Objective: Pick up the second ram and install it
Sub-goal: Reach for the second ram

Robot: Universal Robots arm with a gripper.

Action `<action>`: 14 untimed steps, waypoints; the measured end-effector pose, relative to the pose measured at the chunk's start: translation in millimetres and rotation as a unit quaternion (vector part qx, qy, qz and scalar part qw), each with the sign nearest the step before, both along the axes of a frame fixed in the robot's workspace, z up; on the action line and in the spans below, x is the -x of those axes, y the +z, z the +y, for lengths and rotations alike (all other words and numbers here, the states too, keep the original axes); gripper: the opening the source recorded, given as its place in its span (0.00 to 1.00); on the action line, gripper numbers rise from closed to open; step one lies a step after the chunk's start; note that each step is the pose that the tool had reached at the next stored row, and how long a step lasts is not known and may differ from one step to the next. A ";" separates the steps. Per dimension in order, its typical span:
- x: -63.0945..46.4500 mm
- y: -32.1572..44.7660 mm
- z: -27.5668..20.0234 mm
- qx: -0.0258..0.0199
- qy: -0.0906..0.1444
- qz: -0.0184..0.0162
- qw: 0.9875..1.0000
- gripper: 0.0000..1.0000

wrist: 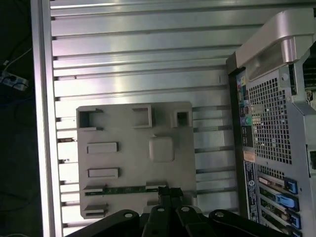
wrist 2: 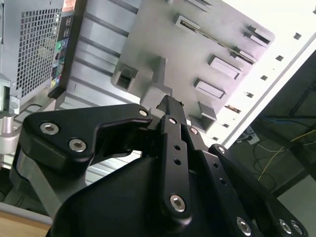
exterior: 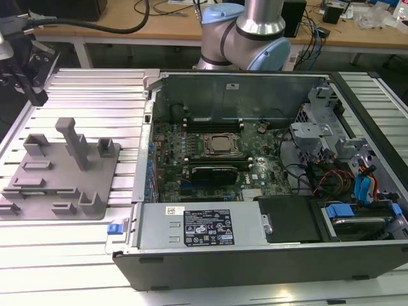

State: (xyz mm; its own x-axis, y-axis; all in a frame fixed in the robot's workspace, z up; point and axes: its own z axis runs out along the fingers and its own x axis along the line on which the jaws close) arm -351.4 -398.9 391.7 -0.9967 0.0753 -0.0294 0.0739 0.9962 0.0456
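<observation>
The second ram (wrist: 126,189) is a thin green stick, and I see it standing on its long edge in a long slot near one edge of the grey tray (wrist: 133,163) in the first wrist view. It also shows as a thin strip (wrist 2: 217,42) in the second wrist view. The tray sits on the ridged metal worktop (wrist: 138,49), just beside the open computer case (exterior: 255,255). So I think the job has hardly begun. The ram is not picked up yet, and it is not in the big green motherboard (exterior: 255,169) inside the case. Both the picking up and the putting in are left to do. I cannot tell from here which slots on the board are already full. My gripper (wrist: 170,192) looks pressed together, and it is pinching nothing. In the exterior view the gripper (exterior: 37,94) hangs high over the tray, on the exterior view's left. In the first wrist view its tip lines up with one end of the ram, but it does not touch it. In the second wrist view the gripper (wrist 2: 168,101) points toward the tray, with plain air between them.
</observation>
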 end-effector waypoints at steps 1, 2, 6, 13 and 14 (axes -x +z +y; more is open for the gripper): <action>4.1 -0.2 -0.2 0.000 0.000 0.000 1.000 0.08; 6.8 -0.9 -1.2 0.000 0.000 0.000 1.000 0.08; 12.2 -4.1 -7.7 0.000 0.000 0.000 1.000 0.08; 28.1 -21.1 -15.8 0.000 0.000 0.000 1.000 0.08; 29.5 -25.1 -16.1 0.000 0.000 0.000 1.000 0.08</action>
